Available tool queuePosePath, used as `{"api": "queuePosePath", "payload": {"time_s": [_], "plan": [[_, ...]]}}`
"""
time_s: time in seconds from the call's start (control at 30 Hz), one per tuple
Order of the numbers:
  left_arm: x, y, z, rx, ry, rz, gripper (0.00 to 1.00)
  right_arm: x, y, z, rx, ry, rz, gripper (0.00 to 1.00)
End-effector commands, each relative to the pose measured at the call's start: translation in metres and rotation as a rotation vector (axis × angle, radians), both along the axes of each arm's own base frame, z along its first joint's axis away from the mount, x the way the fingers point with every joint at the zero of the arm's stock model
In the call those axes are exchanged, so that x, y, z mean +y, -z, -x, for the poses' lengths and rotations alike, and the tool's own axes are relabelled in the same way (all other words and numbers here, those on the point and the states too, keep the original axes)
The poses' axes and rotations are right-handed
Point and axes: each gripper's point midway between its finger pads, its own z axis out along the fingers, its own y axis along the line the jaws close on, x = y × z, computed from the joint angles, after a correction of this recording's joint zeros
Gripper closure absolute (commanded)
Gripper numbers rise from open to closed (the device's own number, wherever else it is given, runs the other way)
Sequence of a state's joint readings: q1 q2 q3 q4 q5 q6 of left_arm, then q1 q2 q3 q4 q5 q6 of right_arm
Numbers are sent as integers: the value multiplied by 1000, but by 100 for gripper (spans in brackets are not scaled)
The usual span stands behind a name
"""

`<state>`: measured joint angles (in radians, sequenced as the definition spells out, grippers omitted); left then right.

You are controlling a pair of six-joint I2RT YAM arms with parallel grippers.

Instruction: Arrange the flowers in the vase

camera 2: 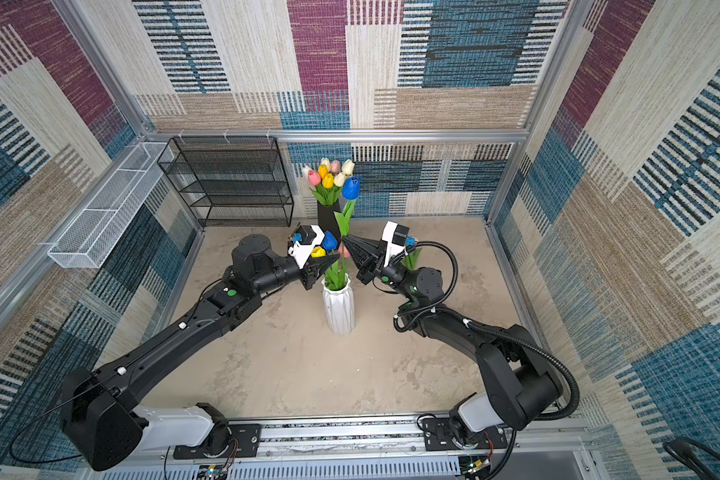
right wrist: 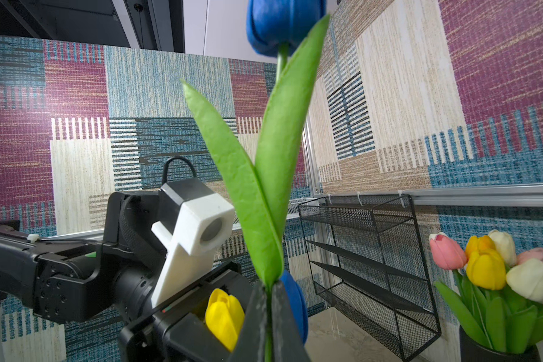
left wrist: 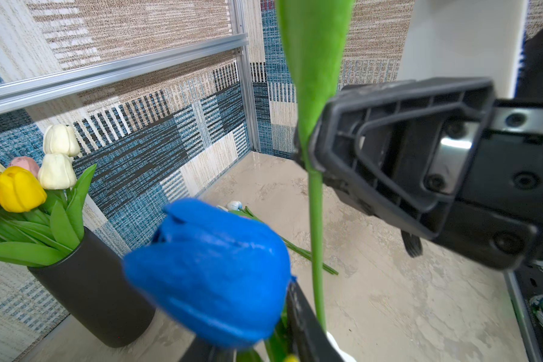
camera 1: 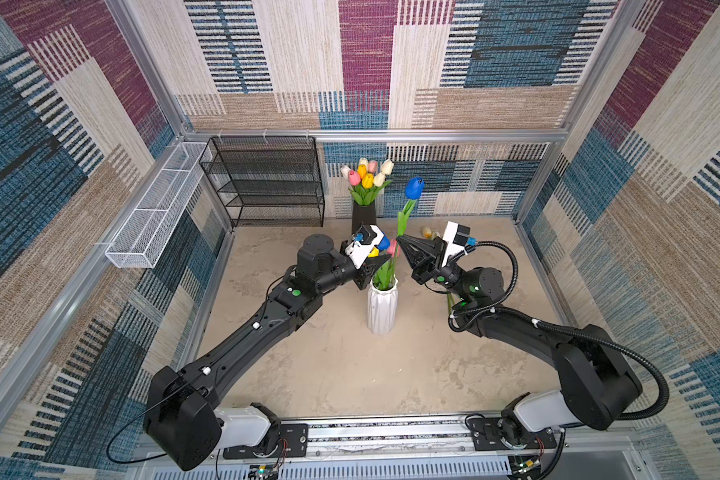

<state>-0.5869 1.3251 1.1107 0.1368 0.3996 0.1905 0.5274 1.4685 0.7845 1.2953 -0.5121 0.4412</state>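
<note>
Holding: right end effector (camera 1: 399, 240) is clamped shut on the stem of a blue tulip (camera 1: 414, 188), just under its two leaves. Flower is upright, head well above the grip.
Stem: runs down from the grip to the mouth of the white vase (camera 1: 382, 307). The lower end is lost among the leaves there, so can't tell if it's inside.
Left side: left end effector (camera 1: 382, 262) comes in from the left, tip pushed in among the stems just above the white vase's rim. It is part open, with green leaves between its fingers.
White vase: ribbed, upright mid-table (camera 1: 350, 374), between the two arms. Holds a second blue tulip (camera 1: 383, 242), a yellow tulip (camera 1: 373, 252) and a pink tulip (camera 1: 393, 247), heads bunched against the left wrist camera mount.
Wrist check: right wrist view shows the fingers (right wrist: 257, 313) pressed together on the green stem. Left wrist view shows the same grip from the side.
Black vase: black vase (camera 1: 363, 220) stands upright by the back wall, behind the white one. It carries a bunch (camera 1: 367, 174) of white, cream, yellow, orange and pink heads.
Loose: loose tulips (left wrist: 234, 205) lie flat on the table near the back right corner, behind the right arm.
Fixtures: black mesh rack (camera 1: 267, 183) on the back wall, white mesh basket (camera 1: 154, 208) on the left rail.
</note>
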Motion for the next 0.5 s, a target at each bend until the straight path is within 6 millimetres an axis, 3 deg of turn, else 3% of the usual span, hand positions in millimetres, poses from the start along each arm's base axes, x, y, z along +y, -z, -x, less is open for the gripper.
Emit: {"api": "queuePosePath", "payload": {"time_s": [0.0, 0.2, 0.33, 0.47], "plan": [[-1, -3, 0, -2, 7, 12, 70, 0, 1, 5, -54, 9, 5, 100], [-1, -3, 0, -3, 5, 10, 70, 2, 26, 11, -50, 14, 66, 99], [-2, -2, -1, -2, 7, 8, 70, 6, 43, 11, -37, 17, 121, 79], [-3, -2, -2, -3, 10, 9, 70, 3, 53, 8, -12, 50, 161, 69]]}}
